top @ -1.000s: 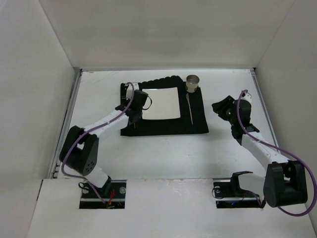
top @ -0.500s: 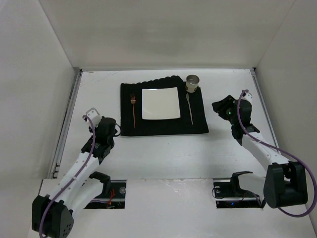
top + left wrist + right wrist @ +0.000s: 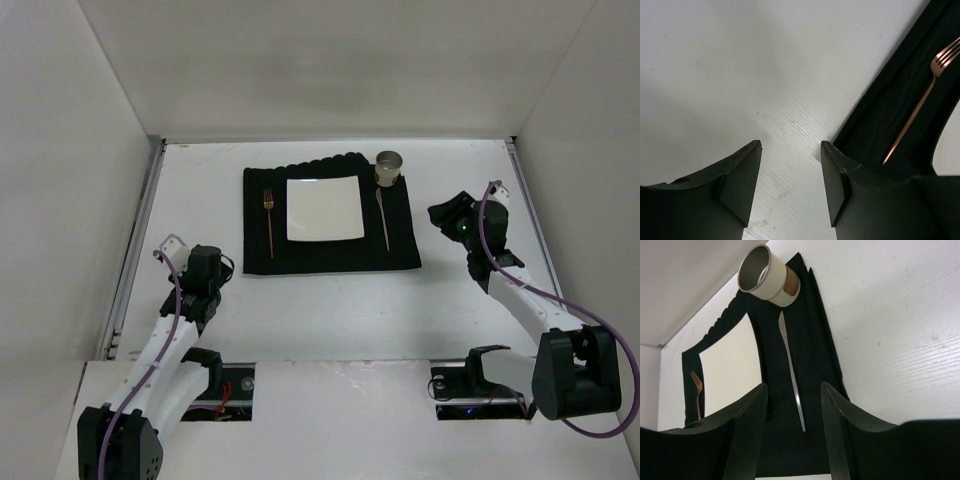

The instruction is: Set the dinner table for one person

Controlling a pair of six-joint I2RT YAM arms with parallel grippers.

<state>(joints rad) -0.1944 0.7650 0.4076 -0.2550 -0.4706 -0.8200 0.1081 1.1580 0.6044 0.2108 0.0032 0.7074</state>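
White and matte, the worktop (image 3: 330,300) carries both arm bases at its near edge. The left claw (image 3: 790,150) now sits toward the near left corner, its jaws moderately apart with nothing between them. A second ago it was over the left strip of the black mat (image 3: 330,262), so it has released its load and pulled back. The right claw (image 3: 793,390) hovers by the right edge, likewise parted and empty, and its position is unchanged.

Further in, the mat lies mid-worktop, toward the far edge. On it the copper fork (image 3: 269,222) rests left of the white square plate (image 3: 324,209), apart from it and parallel to its side. This is the newly set item. The slim silver knife (image 3: 384,222) lies right of the plate. Farthest, the cup (image 3: 388,167) stands upright at the mat's far right corner, just beyond the knife's tip.

Judgement: all pieces appear placed and the setting looks complete, with only arm withdrawal remaining.
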